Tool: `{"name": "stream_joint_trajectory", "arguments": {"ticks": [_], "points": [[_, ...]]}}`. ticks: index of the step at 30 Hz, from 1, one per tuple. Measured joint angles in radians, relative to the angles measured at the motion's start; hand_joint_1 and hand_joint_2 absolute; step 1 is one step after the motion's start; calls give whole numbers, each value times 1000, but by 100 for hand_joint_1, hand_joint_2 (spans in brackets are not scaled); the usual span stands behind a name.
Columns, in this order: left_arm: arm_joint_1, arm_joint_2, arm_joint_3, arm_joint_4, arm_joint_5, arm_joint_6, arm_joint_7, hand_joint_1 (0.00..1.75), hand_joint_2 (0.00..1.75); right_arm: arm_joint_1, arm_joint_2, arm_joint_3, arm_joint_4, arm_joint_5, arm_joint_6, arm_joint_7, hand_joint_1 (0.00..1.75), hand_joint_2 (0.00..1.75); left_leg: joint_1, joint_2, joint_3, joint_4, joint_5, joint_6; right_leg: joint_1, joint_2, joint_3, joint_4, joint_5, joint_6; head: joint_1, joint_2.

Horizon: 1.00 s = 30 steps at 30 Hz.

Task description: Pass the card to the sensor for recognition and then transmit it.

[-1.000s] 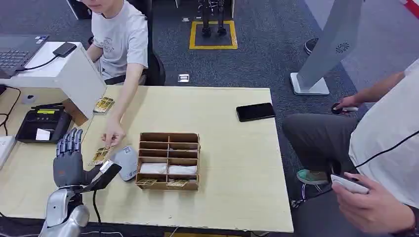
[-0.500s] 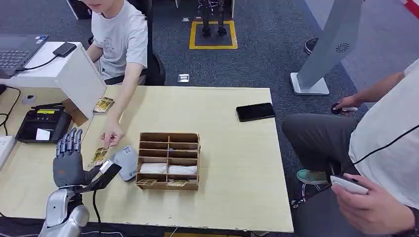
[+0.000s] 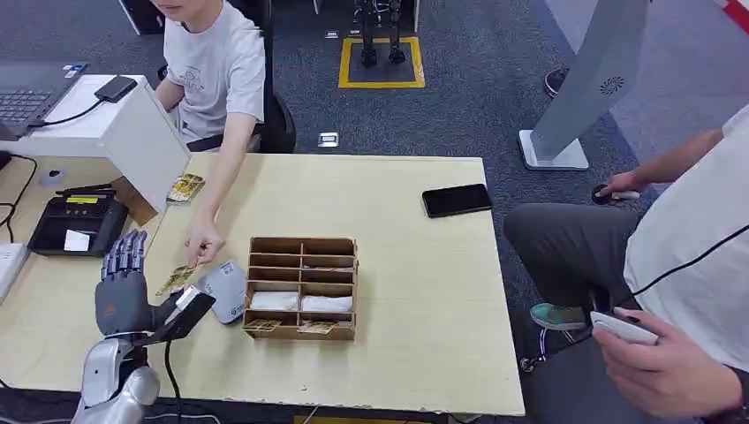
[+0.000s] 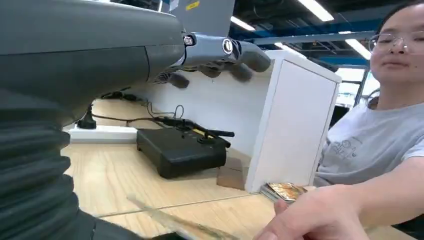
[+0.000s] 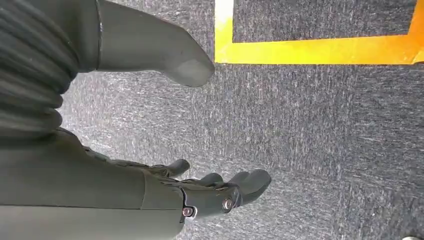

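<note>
Robot's left hand (image 3: 124,287): raised at the near left of the pale wooden desk (image 3: 415,291), fingers spread and upright, nothing gripped.

Gold patterned card (image 3: 177,279): held out by a seated person's hand (image 3: 202,244), just beside the left hand's thumb and next to the grey rounded card sensor (image 3: 227,290).

Step judged in hand: receipt of the card. A firm pinch between thumb and fingers is advised, with the card kept flat for the sensor.

Right hand (image 5: 210,192): seen hanging over grey carpet, fingers apart and empty.

Left wrist view: the card's thin edge (image 4: 170,222) and a black terminal (image 4: 182,150) are seen low across the desk.

Head view: a brown compartment box (image 3: 302,287) is shown to the right of the sensor.
</note>
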Motion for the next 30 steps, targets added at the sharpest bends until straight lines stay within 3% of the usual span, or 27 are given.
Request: {"name": "stream_joint_trajectory", "arguments": {"ticks": [7,12,30], "points": [[0,-2,1,0,79,-17,-49,175,175,0,0,1,0,2,-1,3,0,175,0,0,0,0,0,0,0,0,0,0,0,0,0,0],[15,-6,20,-29,223,-60,-104,175,175,0,0,3,0,3,-5,-3,0,175,0,0,0,0,0,0,0,0,0,0,0,0,0,0],[46,-10,63,-69,228,-87,-111,175,175,-1,1,18,0,5,-5,-5,0,175,0,0,0,0,0,0,0,0,0,0,0,0,0,0]]}}
